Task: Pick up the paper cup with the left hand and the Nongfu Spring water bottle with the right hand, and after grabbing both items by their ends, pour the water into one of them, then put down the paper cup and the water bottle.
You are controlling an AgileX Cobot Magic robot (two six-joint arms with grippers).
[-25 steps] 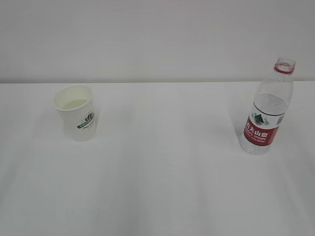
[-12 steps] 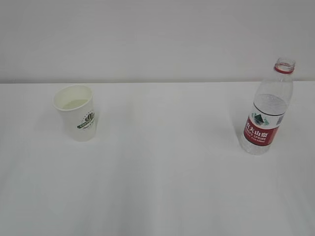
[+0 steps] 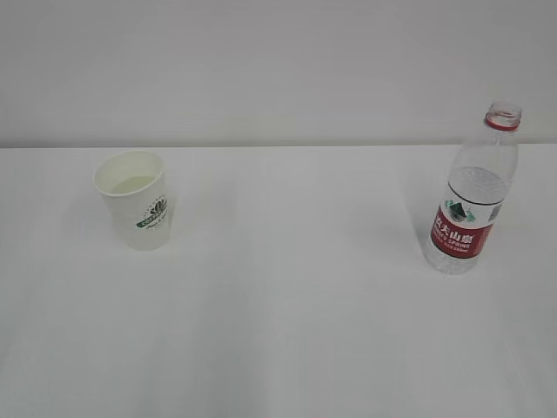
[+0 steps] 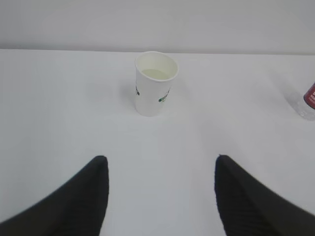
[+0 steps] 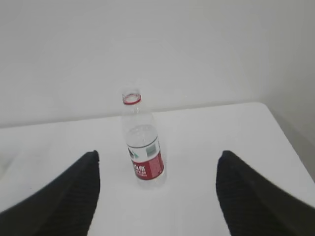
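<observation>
The white paper cup (image 3: 135,202) with a dark green logo stands upright on the left of the white table, holding a little faintly yellowish water (image 3: 133,184). In the left wrist view the paper cup (image 4: 153,84) stands well ahead of my left gripper (image 4: 161,160), which is open and empty. The uncapped Nongfu Spring water bottle (image 3: 474,192), clear with a red label, stands upright on the right. The right wrist view shows the bottle (image 5: 142,145) ahead of my right gripper (image 5: 157,155), open with nothing between its fingers. Neither arm appears in the exterior view.
The white table (image 3: 287,305) meets a plain white wall at its far edge. Its right edge (image 5: 288,140) shows in the right wrist view. The bottle's base (image 4: 304,101) peeks in at the right of the left wrist view.
</observation>
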